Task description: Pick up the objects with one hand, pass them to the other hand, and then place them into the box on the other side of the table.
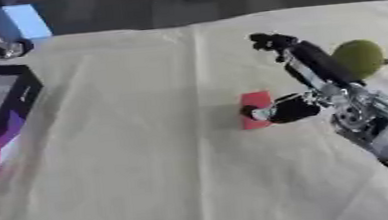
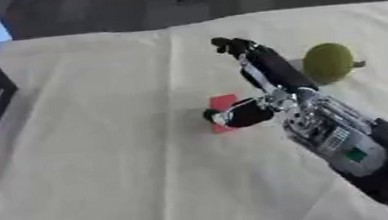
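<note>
My right hand point(image 1: 305, 79) sits mid-right of frame, fingers stretched straight toward the top, thumb hanging over the red block point(image 1: 254, 107) flat on the cloth at center; nothing gripped yet. Green fruit point(image 1: 359, 58) sits just beyond the hand at upper right, the box point(image 1: 13, 110) at the left edge. Left hand at the top-left edge; pickup, handover and drop-off all remain.

A pale cream cloth point(image 1: 150, 176) covers the worktop, matt, with soft creases running down the frame's middle. The right hand point(image 2: 262, 88) looks like matt black plastic with bright silvery metal at its joints. The red flat piece point(image 1: 254, 101) at centre looks matt. The green round fruit point(image 1: 360, 57) at right has a dull, slightly rough skin. The box point(image 1: 9, 118) at left edge has glossy dark walls.
</note>
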Action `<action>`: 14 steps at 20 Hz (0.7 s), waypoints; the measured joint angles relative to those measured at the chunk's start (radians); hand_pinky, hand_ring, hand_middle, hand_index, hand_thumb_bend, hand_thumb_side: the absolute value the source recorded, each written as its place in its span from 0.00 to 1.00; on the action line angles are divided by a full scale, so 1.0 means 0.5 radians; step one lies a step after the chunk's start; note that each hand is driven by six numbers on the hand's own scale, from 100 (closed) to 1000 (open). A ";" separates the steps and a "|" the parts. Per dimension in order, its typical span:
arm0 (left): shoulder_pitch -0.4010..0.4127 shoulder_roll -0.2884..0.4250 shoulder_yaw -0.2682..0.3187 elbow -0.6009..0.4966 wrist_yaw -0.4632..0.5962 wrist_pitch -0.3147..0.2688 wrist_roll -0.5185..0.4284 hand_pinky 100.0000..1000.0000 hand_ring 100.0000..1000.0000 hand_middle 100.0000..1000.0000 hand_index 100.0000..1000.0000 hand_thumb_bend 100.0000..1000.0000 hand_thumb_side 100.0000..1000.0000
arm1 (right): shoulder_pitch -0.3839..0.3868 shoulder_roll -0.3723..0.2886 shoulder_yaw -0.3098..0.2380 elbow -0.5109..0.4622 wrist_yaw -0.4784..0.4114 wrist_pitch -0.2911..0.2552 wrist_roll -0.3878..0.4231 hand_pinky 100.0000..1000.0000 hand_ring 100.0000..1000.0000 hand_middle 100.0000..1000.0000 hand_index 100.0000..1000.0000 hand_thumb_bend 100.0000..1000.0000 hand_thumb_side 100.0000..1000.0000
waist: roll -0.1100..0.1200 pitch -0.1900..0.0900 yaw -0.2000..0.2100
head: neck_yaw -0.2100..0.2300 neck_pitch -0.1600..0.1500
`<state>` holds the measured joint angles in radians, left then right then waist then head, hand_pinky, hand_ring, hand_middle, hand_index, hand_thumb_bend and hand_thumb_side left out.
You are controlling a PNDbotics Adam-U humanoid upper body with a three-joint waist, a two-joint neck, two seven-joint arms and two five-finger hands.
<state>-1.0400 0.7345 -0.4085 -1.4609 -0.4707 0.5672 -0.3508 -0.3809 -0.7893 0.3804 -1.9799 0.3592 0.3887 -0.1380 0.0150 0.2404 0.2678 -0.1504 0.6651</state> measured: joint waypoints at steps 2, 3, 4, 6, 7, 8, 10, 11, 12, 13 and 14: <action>0.029 0.035 0.035 0.030 0.006 0.010 0.032 0.62 0.42 0.27 0.38 0.30 0.00 | 0.005 -0.001 -0.009 0.000 -0.016 -0.014 -0.014 0.75 0.88 0.81 0.95 0.55 0.09 | -0.011 0.000 0.002 | 0.035 -0.001; 0.041 0.046 0.050 0.057 0.007 0.015 0.049 0.62 0.42 0.27 0.38 0.30 0.00 | 0.005 -0.001 -0.014 0.000 -0.025 -0.020 -0.020 0.75 0.88 0.81 0.95 0.55 0.10 | -0.022 0.000 0.004 | 0.050 -0.001; 0.047 0.051 0.061 0.088 0.007 0.018 0.064 0.62 0.42 0.27 0.38 0.29 0.00 | 0.005 -0.001 -0.018 0.000 -0.033 -0.025 -0.025 0.75 0.88 0.81 0.95 0.55 0.10 | -0.030 0.000 0.006 | 0.063 -0.002; 0.058 0.054 0.080 0.159 0.005 0.019 0.091 0.62 0.42 0.27 0.38 0.26 0.00 | 0.005 -0.001 -0.019 0.000 -0.045 -0.035 -0.035 0.75 0.88 0.81 0.95 0.55 0.10 | -0.042 0.000 0.005 | 0.087 -0.012; 0.061 0.054 0.091 0.199 0.004 0.018 0.104 0.62 0.42 0.27 0.38 0.25 0.00 | 0.005 -0.001 -0.021 0.000 -0.048 -0.039 -0.040 0.74 0.87 0.81 0.95 0.55 0.10 | -0.047 0.000 0.003 | 0.099 -0.016; 0.068 0.052 0.106 0.244 0.001 0.017 0.119 0.62 0.42 0.27 0.38 0.25 0.00 | 0.005 -0.001 -0.024 0.000 -0.052 -0.042 -0.045 0.74 0.87 0.81 0.95 0.55 0.10 | -0.052 0.001 -0.001 | 0.109 -0.018; 0.089 0.038 0.135 0.339 -0.005 0.015 0.151 0.62 0.42 0.27 0.38 0.25 0.00 | 0.004 -0.001 -0.031 0.000 -0.062 -0.050 -0.055 0.74 0.87 0.81 0.95 0.55 0.10 | -0.061 0.003 -0.006 | 0.127 -0.029; 0.100 0.033 0.149 0.390 -0.010 0.013 0.169 0.62 0.42 0.27 0.38 0.26 0.00 | 0.004 0.000 -0.032 0.000 -0.068 -0.056 -0.060 0.74 0.87 0.81 0.95 0.55 0.10 | -0.067 0.003 -0.008 | 0.133 -0.035; 0.108 0.025 0.163 0.437 -0.016 0.011 0.188 0.62 0.42 0.27 0.38 0.26 0.00 | 0.004 0.000 -0.032 0.000 -0.073 -0.061 -0.066 0.74 0.87 0.81 0.95 0.55 0.10 | -0.072 0.003 -0.011 | 0.137 -0.036; 0.113 0.020 0.176 0.487 -0.022 0.008 0.206 0.62 0.43 0.27 0.39 0.26 0.00 | 0.004 0.001 -0.033 -0.001 -0.077 -0.066 -0.070 0.74 0.87 0.81 0.95 0.55 0.10 | -0.077 0.003 -0.013 | 0.139 -0.039; 0.114 0.012 0.187 0.534 -0.030 0.005 0.222 0.62 0.43 0.28 0.39 0.26 0.00 | 0.004 0.001 -0.034 -0.001 -0.079 -0.070 -0.074 0.74 0.87 0.81 0.95 0.55 0.10 | -0.079 0.003 -0.014 | 0.139 -0.044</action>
<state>-0.9831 0.7406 -0.3148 -1.1937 -0.4856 0.5696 -0.2397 -0.3786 -0.7888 0.3632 -1.9803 0.3199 0.3539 -0.1749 -0.0245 0.2418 0.2606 -0.0810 0.6432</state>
